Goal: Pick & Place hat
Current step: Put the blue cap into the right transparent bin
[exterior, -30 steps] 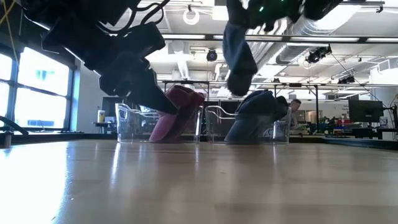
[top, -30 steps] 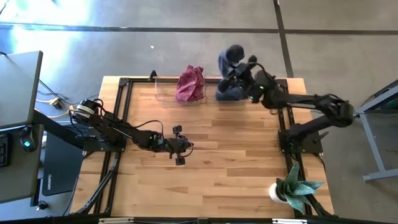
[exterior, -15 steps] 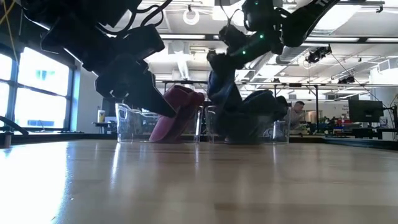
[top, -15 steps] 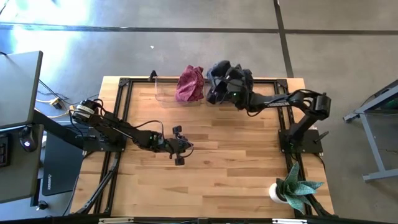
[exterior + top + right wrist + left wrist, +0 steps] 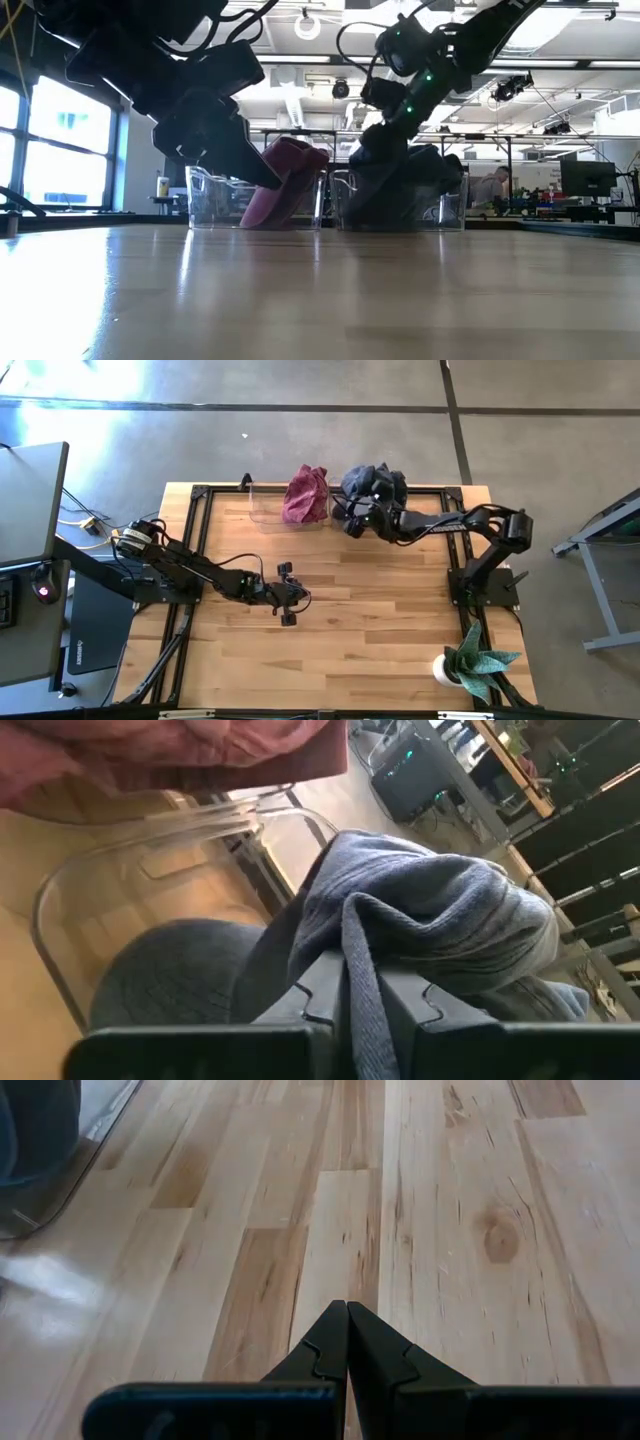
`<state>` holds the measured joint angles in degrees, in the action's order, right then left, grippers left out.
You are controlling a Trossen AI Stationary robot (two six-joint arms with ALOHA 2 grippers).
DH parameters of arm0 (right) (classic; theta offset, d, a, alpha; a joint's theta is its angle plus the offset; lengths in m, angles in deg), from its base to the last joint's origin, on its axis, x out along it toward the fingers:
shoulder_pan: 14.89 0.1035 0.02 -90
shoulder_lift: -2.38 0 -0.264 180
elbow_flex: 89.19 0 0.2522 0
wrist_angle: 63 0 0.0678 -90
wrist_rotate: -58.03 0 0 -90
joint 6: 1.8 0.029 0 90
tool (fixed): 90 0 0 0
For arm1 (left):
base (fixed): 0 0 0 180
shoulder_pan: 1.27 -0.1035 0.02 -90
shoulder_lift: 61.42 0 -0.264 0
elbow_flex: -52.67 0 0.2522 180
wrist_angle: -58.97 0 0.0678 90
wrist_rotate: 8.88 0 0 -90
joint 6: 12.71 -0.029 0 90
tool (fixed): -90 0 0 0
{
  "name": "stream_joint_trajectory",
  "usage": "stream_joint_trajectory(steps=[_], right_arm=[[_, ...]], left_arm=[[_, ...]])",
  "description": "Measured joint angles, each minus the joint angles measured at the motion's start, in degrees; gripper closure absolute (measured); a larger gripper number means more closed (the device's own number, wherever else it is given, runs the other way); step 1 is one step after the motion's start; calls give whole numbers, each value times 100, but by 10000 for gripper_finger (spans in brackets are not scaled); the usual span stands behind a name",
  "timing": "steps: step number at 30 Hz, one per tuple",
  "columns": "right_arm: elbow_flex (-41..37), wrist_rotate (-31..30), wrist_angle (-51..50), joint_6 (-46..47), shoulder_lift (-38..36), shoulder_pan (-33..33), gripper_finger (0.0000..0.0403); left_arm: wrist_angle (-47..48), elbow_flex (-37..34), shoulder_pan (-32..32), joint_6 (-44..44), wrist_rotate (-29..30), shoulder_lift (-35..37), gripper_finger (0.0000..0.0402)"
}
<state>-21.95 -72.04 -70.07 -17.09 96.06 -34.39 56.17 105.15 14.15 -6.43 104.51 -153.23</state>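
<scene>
My right gripper is at the table's far edge, shut on a blue-grey knit hat over the right clear bin. More blue-grey knit lies in that bin. A maroon hat rests in the left clear bin, leaning on its wall. My left gripper is shut and holds nothing, low over the bare wood near the table's middle. My right gripper pinches a fold of the blue-grey hat's knit between its two fingers, a single narrow strip. The fingers slant down toward the left. The hat droops slack below them, and its lower part sits down in the clear bin.
The two clear bins stand side by side along the far edge. A potted plant stands at the near right corner. Black frame rails run along the table's left and right sides. Bare wood spreads between the arms.
My right gripper, shut on the blue-grey hat throughout, came almost straight down from high up. The hat, first hanging clear in the air, has dropped into the right bin. The left arm kept still.
</scene>
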Motion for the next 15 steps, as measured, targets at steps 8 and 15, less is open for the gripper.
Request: stream_joint_trajectory(steps=[8,15], right_arm=[[0,233,-428,119,-588,49,274],[2,1420,-1250,1243,-1892,30,193]], left_arm=[[-2,0,0,1,11,0,401],[-53,0,0,0,15,0,401]])
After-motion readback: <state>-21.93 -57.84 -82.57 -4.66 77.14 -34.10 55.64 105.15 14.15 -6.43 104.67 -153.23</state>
